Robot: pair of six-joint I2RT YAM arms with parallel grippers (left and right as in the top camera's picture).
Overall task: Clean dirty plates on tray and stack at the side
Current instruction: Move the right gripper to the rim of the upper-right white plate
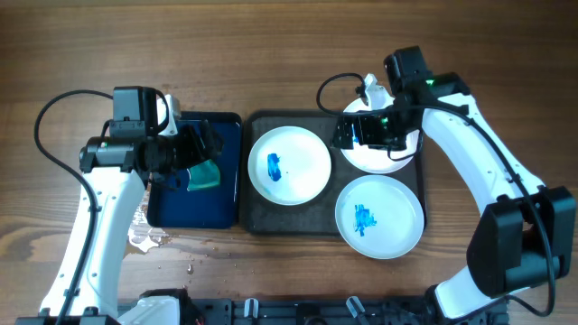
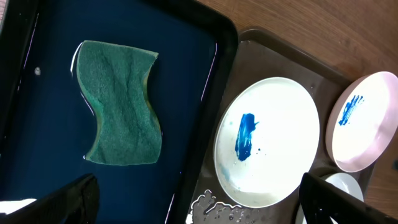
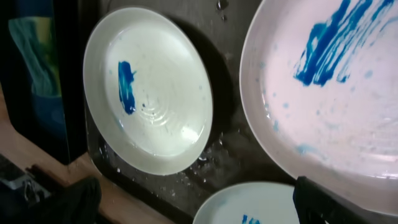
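- 0 of 3 done: all 3 dirty plates (image 1: 289, 165) show blue smears, and none is stacked on the side (image 1: 515, 72).
- All 3 sit on the tray (image 1: 262, 218): 1 left, 1 far right, 1 near right overhanging the rim.
- Left gripper (image 1: 200, 144) is spread and empty over the sponge (image 1: 203, 176).
- Right gripper (image 1: 348, 133) is spread and empty over the far-right plate.

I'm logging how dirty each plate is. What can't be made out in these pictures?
- Overhead: the back plate is mostly under the right claw, hiding its paint.
- Overhead: the left claw covers part of the sponge.
- Left wrist: the lowest plate is a sliver, cut off by a dark finger.
- Right wrist: the fingers are dark blurs at the bottom edge.
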